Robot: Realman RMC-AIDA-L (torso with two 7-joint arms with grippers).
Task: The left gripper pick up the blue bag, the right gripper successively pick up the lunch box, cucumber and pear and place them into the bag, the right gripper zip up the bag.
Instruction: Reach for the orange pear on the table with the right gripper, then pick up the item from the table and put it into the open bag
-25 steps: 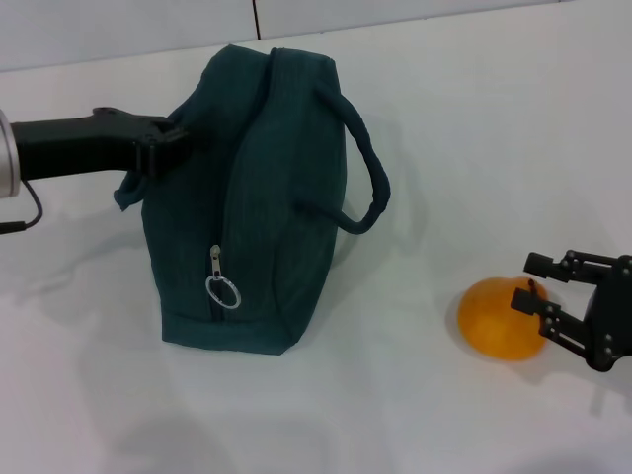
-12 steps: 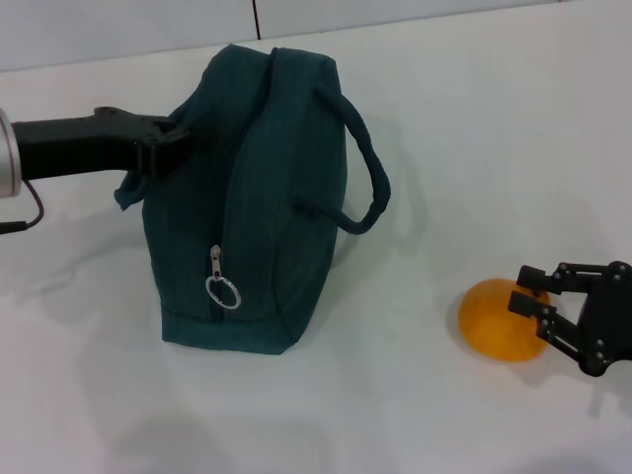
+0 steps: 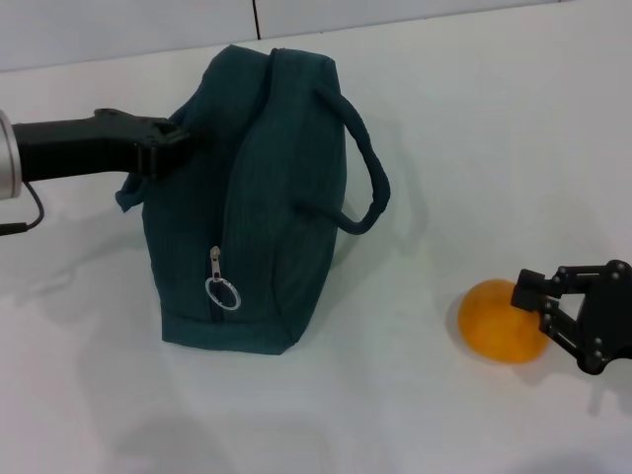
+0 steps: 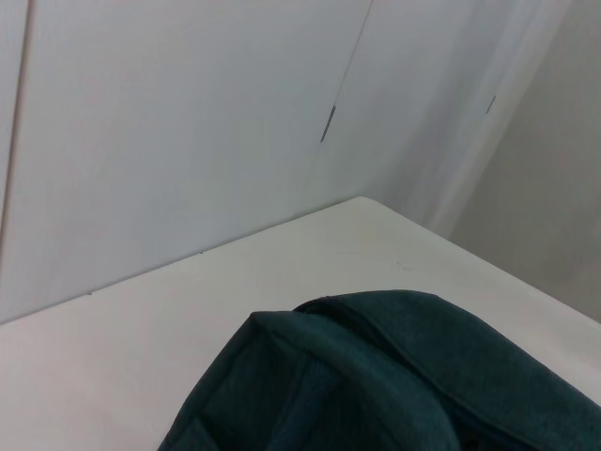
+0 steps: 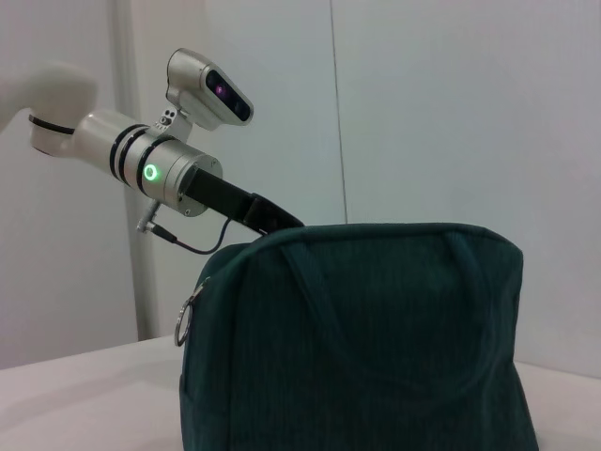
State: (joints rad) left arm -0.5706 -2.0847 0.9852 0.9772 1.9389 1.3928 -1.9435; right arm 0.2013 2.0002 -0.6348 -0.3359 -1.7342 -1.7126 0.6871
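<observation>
- I can't see inside the blue bag (image 3: 252,207), so its contents stay hidden.
- The right gripper (image 3: 538,301) runs off the frame edge beside the pear (image 3: 502,321).
- The left gripper (image 3: 168,148) tips are buried in bag fabric.

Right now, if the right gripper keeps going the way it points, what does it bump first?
Probably the pear. The right gripper points at it with closing fingers already close beside it; whether they touch is unclear.

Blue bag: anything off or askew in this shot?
Nothing damaged or spilled. The blue bag stands upright, held at its end by the left tool. The zipper pull hangs near one end. The right tool is closing beside the pear.
</observation>
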